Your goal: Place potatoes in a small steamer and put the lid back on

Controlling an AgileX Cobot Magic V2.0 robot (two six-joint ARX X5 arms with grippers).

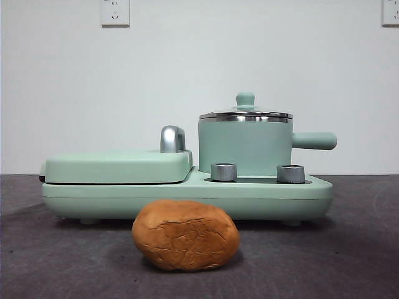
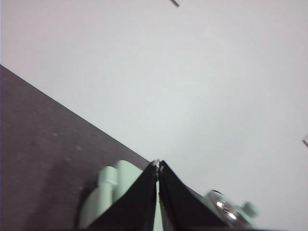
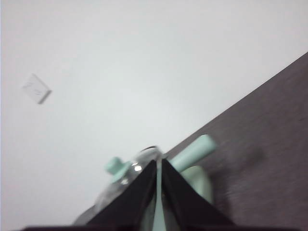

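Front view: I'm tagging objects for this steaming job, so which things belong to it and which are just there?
Belongs to the job:
potato, on the table in front of the appliance
small steamer, on the appliance's right side
lid, still on the steamer

Just there:
flat griddle cover with chrome handle
two metal knobs
wall sockets

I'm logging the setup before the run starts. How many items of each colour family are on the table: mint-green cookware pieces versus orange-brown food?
Mint-green: 3, the steamer pot, its lid, the griddle cover
Orange-brown: 1, the potato
Total: 4
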